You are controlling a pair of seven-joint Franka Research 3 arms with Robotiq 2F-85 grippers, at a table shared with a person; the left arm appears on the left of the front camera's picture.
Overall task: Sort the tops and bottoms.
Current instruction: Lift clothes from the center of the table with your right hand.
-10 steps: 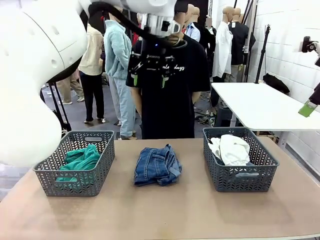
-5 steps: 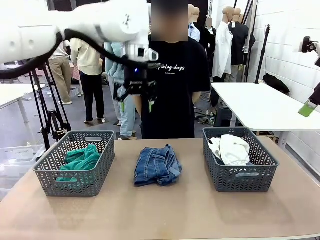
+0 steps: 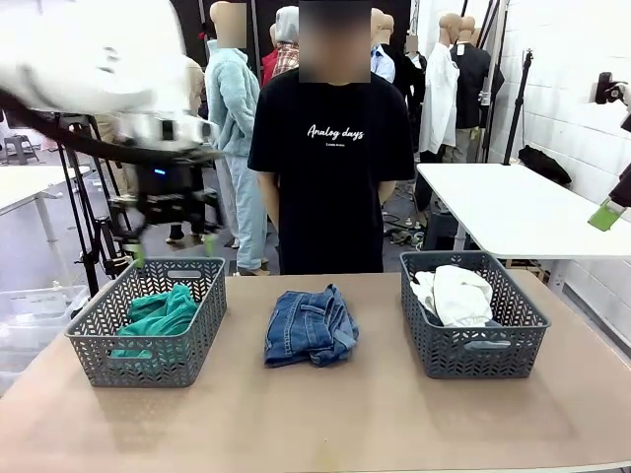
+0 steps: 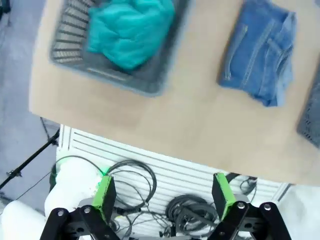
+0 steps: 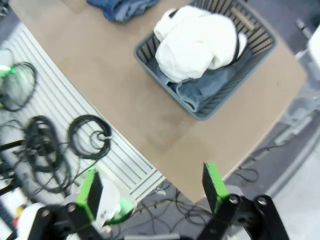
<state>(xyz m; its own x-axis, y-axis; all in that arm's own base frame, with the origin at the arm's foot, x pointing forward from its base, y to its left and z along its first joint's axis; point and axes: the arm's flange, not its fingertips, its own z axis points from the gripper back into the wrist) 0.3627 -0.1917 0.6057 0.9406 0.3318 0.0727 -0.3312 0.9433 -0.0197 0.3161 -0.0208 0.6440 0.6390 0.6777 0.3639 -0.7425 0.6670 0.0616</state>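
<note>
A: How do the left gripper's (image 4: 162, 192) fingers stand?
B: Spread wide, holding nothing, up above the left basket (image 3: 148, 320), where the teal top (image 3: 158, 317) lies.
A: The right gripper (image 5: 152, 192)?
B: Likewise parted and bare. Below it, the white bottoms (image 5: 197, 42) lie over pale denim (image 5: 200, 87) in the right basket (image 3: 473, 345); darker jeans (image 3: 311, 325) sit on the table (image 3: 325, 414) between the baskets.

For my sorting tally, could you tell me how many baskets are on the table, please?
2: the left basket holds the teal top; the right basket holds the white garment.
</note>
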